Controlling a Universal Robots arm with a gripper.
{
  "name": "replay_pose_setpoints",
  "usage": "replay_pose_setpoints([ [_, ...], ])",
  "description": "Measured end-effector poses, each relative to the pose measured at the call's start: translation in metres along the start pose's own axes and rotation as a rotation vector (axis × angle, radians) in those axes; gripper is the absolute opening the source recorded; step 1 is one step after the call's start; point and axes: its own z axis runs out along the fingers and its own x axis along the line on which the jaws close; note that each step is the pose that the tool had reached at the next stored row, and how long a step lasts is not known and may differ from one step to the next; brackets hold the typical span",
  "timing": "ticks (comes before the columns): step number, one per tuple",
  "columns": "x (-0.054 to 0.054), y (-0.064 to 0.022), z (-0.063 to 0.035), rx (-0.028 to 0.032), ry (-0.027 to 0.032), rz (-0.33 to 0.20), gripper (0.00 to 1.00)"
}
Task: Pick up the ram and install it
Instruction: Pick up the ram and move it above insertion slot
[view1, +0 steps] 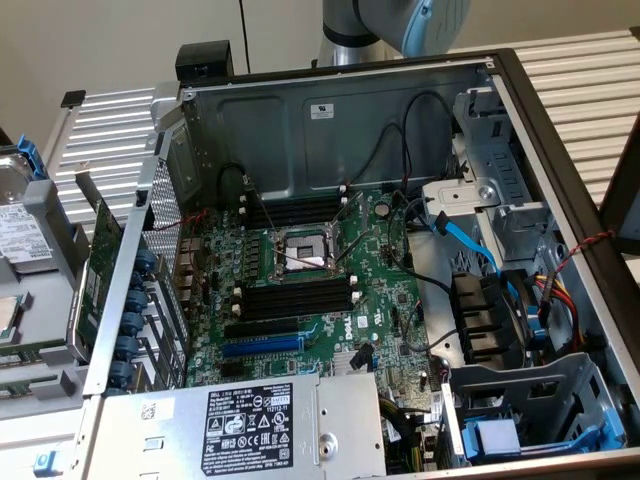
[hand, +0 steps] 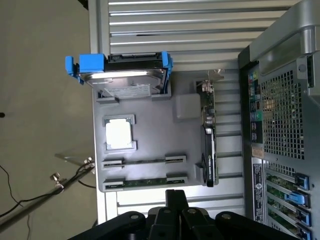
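Above the grey tray (hand: 155, 140) on a slatted table (hand: 185, 30), the clenched tool (hand: 176, 195) hangs near the ram (hand: 145, 183).

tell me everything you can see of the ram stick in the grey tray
The ram is a long, thin green circuit-board stick seen edge-on, so its chips and label cannot be made out. It stands on its long edge in a slot of the grey plastic tray, with each end cradled by a grey end piece. It sits in the slot nearest the shut gripper, which looks clear of it. Nothing but the tray appears to touch it.
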Motion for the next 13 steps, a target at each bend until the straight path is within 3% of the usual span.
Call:
replay_pose_setpoints([
  [13, 0.002, -0.0009, 0.0167, -0.0001, -0.0001, -0.001, 0.11],
])
